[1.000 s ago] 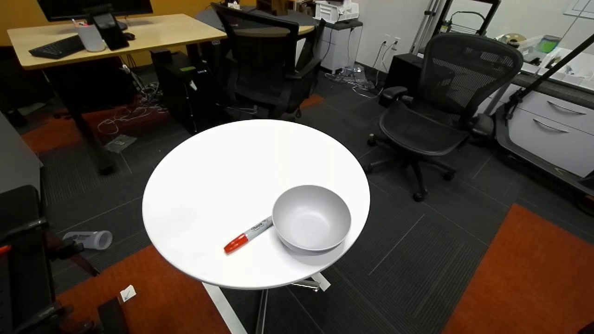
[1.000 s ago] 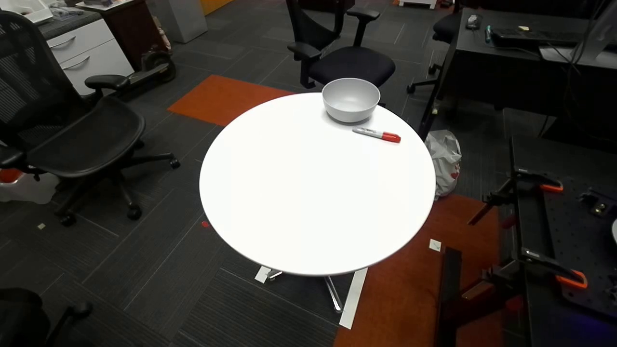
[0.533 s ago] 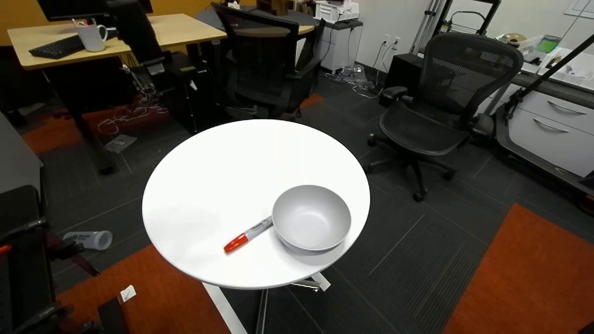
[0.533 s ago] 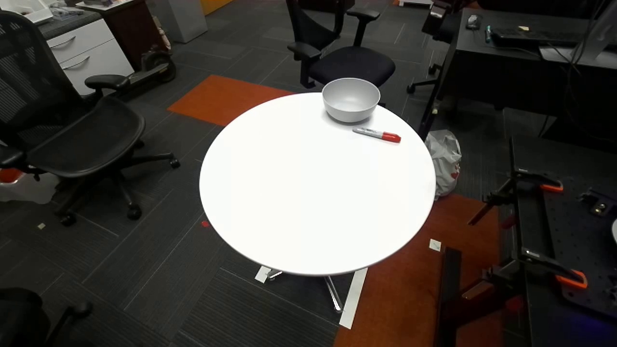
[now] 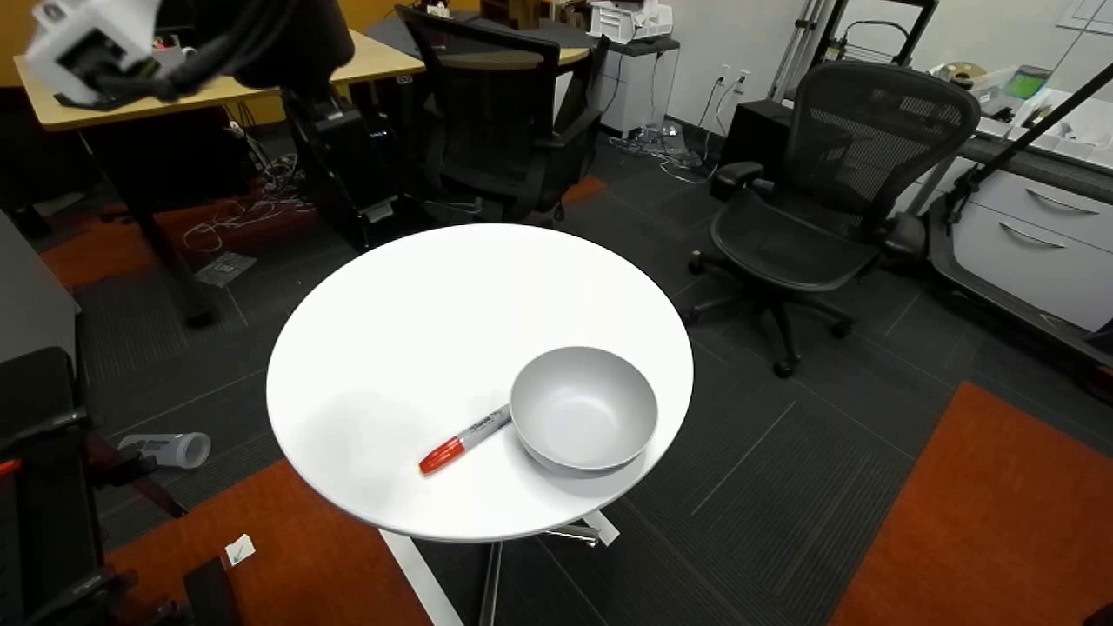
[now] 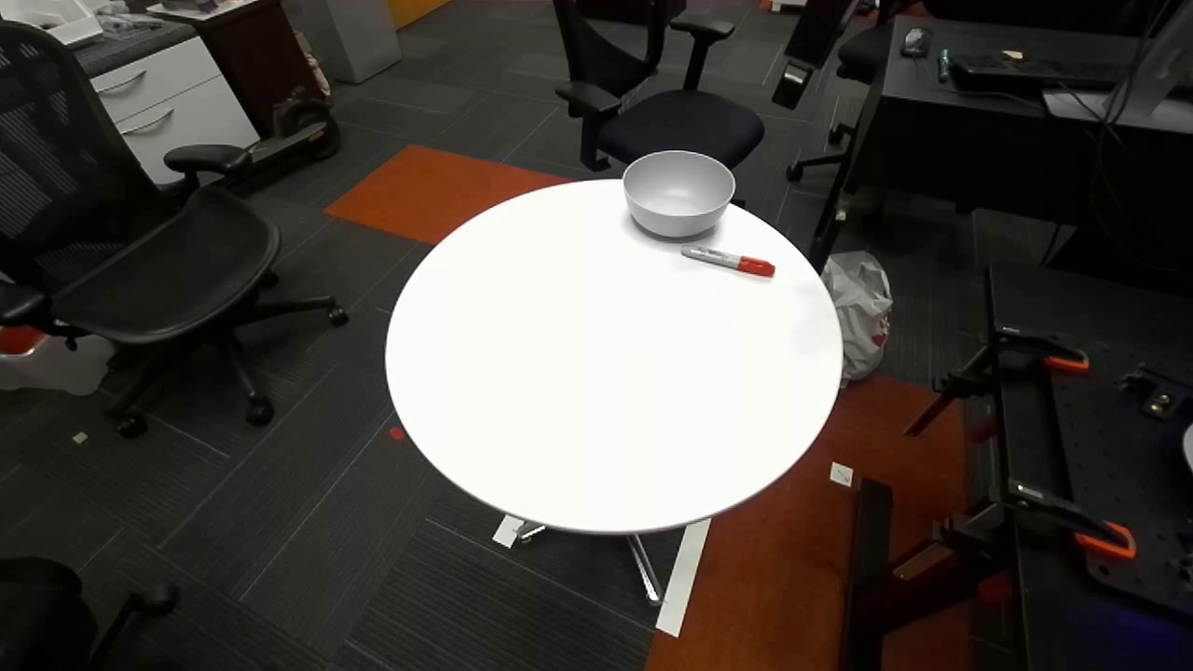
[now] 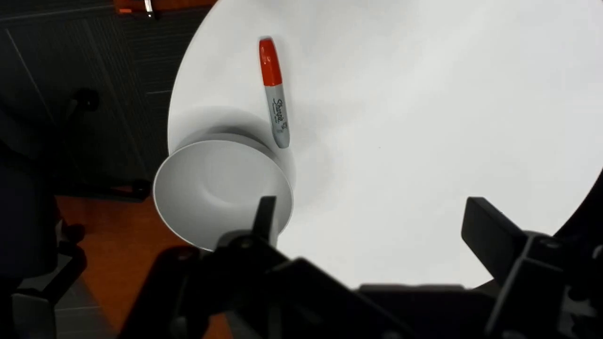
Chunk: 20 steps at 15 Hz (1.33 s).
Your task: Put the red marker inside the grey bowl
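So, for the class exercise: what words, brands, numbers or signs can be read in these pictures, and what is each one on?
"Sharpie": on the grey barrel of the red marker, in the wrist view.
Smaller print beside that name: too small to read.
Red marking on the plastic bag: too small to read.
Dark mark on the white paper square: unclear.
No numbers can be read.

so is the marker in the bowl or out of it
Out: in the wrist view the red marker lies on the white tabletop beside the grey bowl, and both exterior views show the bowl's inside bare.
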Each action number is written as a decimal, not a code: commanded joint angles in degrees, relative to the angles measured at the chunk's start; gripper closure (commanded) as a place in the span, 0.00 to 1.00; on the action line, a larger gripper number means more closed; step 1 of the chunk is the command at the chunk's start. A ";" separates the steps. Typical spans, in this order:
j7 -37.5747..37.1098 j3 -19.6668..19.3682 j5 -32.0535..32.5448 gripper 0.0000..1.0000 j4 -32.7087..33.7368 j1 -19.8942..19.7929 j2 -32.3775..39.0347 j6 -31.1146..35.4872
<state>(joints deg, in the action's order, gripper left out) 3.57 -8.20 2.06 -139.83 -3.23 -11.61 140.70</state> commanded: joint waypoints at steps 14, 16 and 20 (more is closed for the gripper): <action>11.48 -0.35 -13.35 0.00 7.32 -3.97 19.93 5.25; 11.20 0.05 -13.41 0.00 7.86 -4.57 21.05 4.87; 10.45 0.14 -11.74 0.00 6.64 -4.60 20.17 4.54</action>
<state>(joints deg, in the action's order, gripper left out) 14.42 -9.31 -10.13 -133.22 -6.59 8.66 145.35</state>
